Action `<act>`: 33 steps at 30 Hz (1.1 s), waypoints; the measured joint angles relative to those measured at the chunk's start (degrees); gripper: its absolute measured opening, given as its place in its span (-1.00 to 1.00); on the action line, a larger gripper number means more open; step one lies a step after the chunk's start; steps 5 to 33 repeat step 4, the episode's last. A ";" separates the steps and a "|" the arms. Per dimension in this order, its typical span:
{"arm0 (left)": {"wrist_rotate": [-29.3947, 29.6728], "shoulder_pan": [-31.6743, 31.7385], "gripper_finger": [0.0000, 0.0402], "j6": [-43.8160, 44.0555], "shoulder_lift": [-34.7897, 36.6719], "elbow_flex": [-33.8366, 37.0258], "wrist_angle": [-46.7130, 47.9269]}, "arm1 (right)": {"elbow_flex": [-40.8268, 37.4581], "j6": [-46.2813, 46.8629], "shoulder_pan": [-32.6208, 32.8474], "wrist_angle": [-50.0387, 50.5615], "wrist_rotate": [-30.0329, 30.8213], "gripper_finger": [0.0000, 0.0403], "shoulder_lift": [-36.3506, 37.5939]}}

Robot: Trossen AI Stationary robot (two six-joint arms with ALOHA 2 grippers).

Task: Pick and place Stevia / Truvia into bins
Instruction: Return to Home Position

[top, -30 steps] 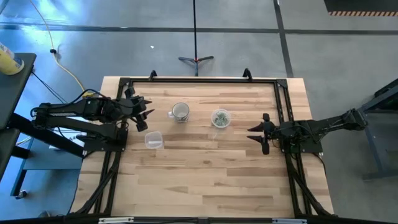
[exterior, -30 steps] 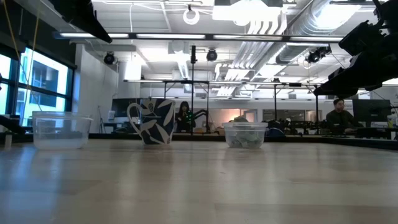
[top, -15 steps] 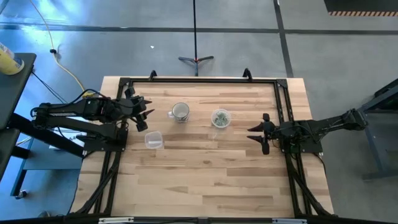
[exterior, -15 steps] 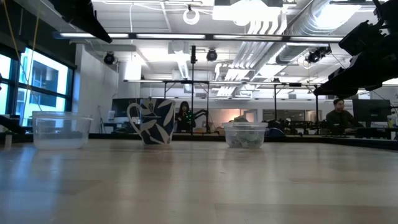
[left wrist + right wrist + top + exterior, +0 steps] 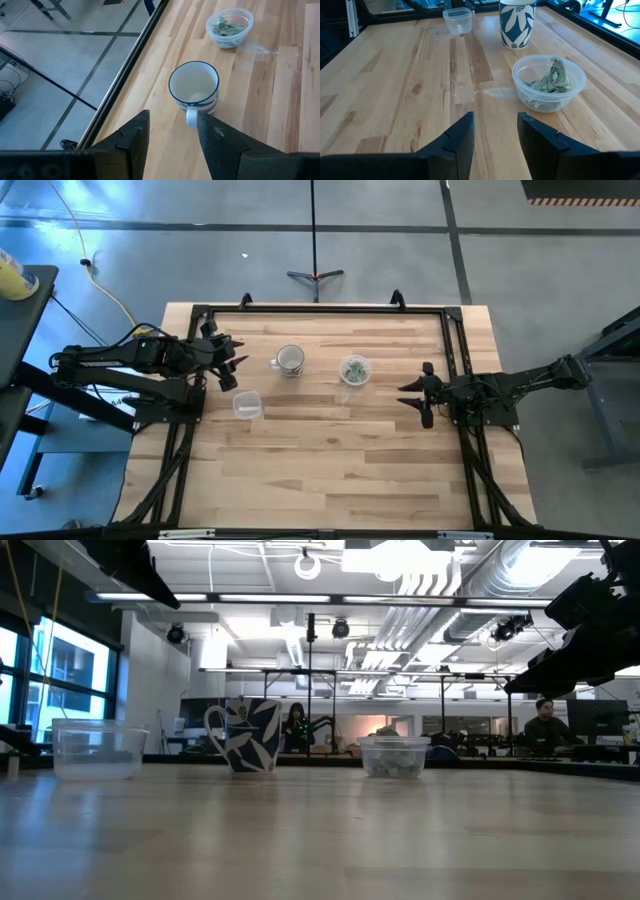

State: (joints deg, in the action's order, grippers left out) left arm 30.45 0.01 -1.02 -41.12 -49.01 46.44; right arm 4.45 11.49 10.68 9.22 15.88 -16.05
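Observation:
Pale green and white crumpled pieces (image 5: pixel 548 83) lie heaped inside the small round clear cup (image 5: pixel 354 369), which stands on its base near the table's far middle; the cup also shows in the left wrist view (image 5: pixel 229 26) and low view (image 5: pixel 394 756). My left gripper (image 5: pixel 232 358) hovers open above the table's left side, beside the mug. My right gripper (image 5: pixel 418 396) hovers open at the table's right side, to the right of the cup. Neither holds anything.
A white mug with blue leaf pattern (image 5: pixel 289 360) stands left of the cup. A squarish clear plastic tub (image 5: pixel 247 405) sits nearer the left arm. A black frame (image 5: pixel 320 310) runs along the far and side edges. The near half of the table (image 5: pixel 330 480) is bare wood.

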 joint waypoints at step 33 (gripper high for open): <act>0.00 0.00 0.00 0.00 -0.01 0.01 0.00 | 0.00 0.02 0.00 -0.01 0.00 -0.30 0.00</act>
